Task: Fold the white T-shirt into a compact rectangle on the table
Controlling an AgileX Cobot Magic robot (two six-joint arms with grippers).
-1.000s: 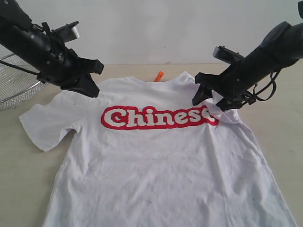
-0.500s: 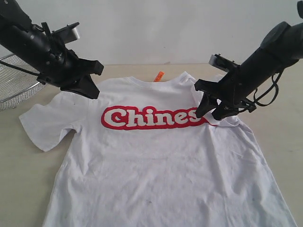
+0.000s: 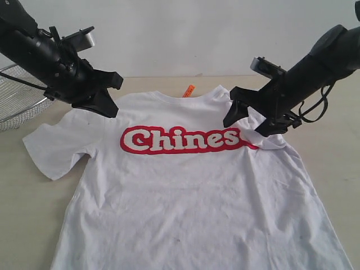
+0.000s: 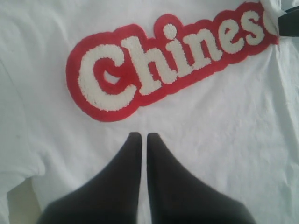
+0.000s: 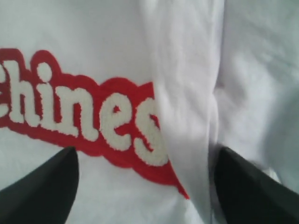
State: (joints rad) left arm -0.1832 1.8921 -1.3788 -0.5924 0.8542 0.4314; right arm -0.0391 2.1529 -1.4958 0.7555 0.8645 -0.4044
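White T-shirt sleeve fold lies between the wide-spread right pincer tips.

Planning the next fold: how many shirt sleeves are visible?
2. One sleeve lies spread flat on the table at the exterior view's left; the other sleeve is folded over the end of the lettering, under the open right gripper.

Left end effector closed, right end effector spread wide.
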